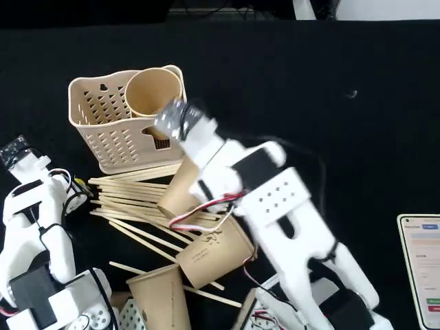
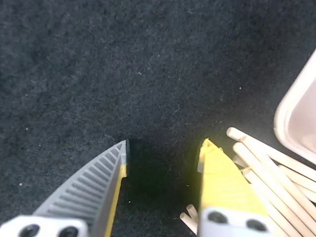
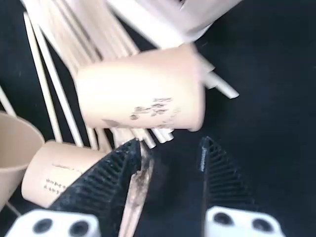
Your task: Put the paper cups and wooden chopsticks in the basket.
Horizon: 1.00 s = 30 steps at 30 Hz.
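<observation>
The right arm [image 1: 275,199] hides part of one paper cup [image 1: 174,197].

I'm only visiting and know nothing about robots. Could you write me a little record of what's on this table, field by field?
Basket: upright on black table, holding one paper cup
Loose cups: three; lying cup by the basket, second cup, third cup
Chopsticks: loose pile on the table, partly under the cups
Left gripper: open, over bare table beside chopstick ends
Right gripper: open, facing the lying cup
Progress: one cup of four in the basket
</observation>
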Available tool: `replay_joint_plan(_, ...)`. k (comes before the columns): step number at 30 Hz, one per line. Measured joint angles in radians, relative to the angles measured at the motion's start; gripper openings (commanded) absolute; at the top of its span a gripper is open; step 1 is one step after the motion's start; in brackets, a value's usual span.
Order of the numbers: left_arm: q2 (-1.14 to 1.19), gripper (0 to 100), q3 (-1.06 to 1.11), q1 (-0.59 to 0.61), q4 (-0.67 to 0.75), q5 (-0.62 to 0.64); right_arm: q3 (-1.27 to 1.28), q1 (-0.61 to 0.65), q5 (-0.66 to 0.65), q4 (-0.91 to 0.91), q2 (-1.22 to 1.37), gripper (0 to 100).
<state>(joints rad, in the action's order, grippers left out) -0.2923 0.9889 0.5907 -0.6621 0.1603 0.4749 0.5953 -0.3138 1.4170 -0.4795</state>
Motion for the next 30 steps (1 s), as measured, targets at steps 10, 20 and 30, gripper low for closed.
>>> replay_joint_plan(10, 0.000, 23, 0.000, 0.000, 0.000, 0.000, 0.064, 0.020, -0.075, -0.141, 0.075, 28.6)
replay_joint_plan(20, 0.000, 23, 0.000, 0.000, 0.000, 0.000, 0.147, 0.020, -0.377, -0.100, 0.095, 25.0)
replay_joint_plan(30, 0.000, 23, 0.000, 0.000, 0.000, 0.000, 0.149, 0.020, -0.230, -0.060, 0.006, 1.2)
